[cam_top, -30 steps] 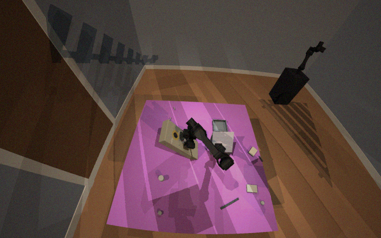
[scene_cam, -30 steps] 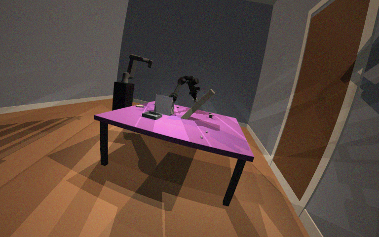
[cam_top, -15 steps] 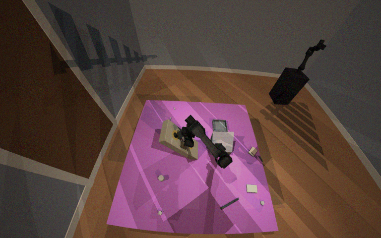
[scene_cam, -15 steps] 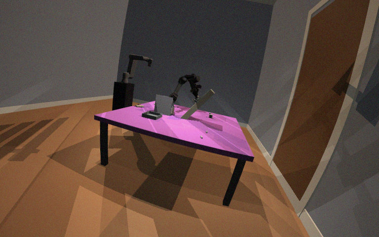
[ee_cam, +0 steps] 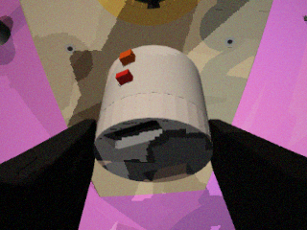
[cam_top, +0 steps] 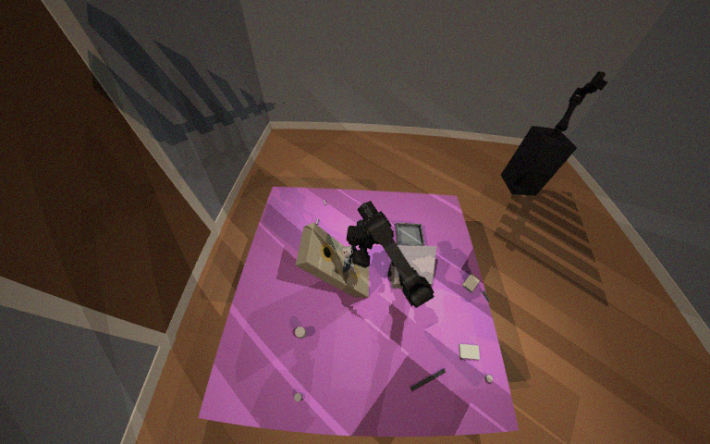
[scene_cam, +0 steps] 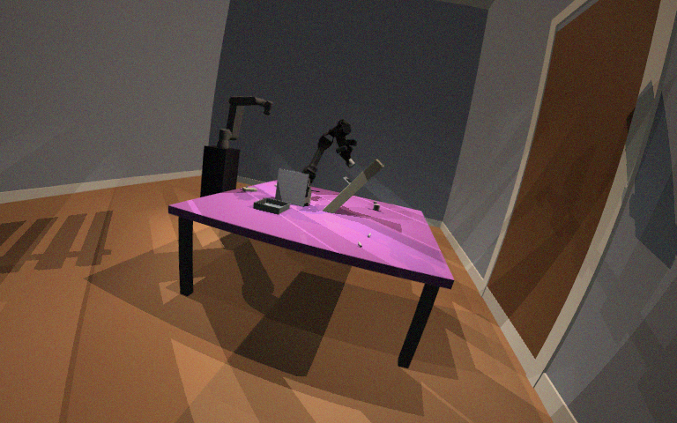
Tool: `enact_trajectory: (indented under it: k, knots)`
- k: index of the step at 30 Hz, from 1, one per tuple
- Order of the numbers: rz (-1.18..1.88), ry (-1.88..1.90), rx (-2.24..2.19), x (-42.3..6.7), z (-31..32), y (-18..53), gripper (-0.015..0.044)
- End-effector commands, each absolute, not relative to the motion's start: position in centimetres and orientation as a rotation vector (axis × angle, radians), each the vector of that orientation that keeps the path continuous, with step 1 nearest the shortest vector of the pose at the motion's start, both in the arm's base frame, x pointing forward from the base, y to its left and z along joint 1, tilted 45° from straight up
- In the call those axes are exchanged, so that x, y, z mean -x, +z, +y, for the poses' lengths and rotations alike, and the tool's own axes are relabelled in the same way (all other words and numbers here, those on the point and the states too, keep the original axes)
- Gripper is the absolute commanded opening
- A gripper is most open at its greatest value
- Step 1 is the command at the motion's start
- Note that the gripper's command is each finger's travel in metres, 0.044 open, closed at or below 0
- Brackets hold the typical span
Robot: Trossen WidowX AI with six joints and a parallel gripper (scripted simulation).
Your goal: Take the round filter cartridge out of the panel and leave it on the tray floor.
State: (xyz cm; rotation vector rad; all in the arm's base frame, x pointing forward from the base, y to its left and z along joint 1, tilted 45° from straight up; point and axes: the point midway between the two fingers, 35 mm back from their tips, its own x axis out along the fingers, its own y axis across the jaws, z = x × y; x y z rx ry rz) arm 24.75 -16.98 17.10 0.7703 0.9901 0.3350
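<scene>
The filter cartridge [ee_cam: 153, 90] [cam_top: 346, 252] [scene_cam: 351, 162] is a white cylinder with two small red marks on its side. It is out of the panel and held in the air in front of it. My gripper [ee_cam: 153, 129] [cam_top: 348, 257] [scene_cam: 349, 160] is shut on it, one black finger on each side. The tan service panel [cam_top: 316, 256] [scene_cam: 352, 187] [ee_cam: 58, 0] leans tilted on the purple table. Its yellow-ringed socket [cam_top: 327, 252] is dark and open. The dark-rimmed tray [cam_top: 397, 234] [scene_cam: 269, 208] lies flat behind the arm, on the side away from the panel.
A pale grey block [cam_top: 421, 262] [scene_cam: 293, 187] stands by the arm's base next to the tray. Small pegs [cam_top: 299, 331], two square tiles [cam_top: 470, 351] and a dark bar [cam_top: 427, 379] lie scattered on the table. A black pedestal with a second arm [cam_top: 536, 156] [scene_cam: 219, 169] stands off the table.
</scene>
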Motion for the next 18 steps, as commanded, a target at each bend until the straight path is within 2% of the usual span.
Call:
enact_trajectory:
  k: [1, 18]
  knots:
    - [0.986, 0.333, -0.772, -24.2, -17.7, 17.9, 0.0]
    - [0.983, 0.366, -0.702, -24.5, -23.4, 11.1, 0.0]
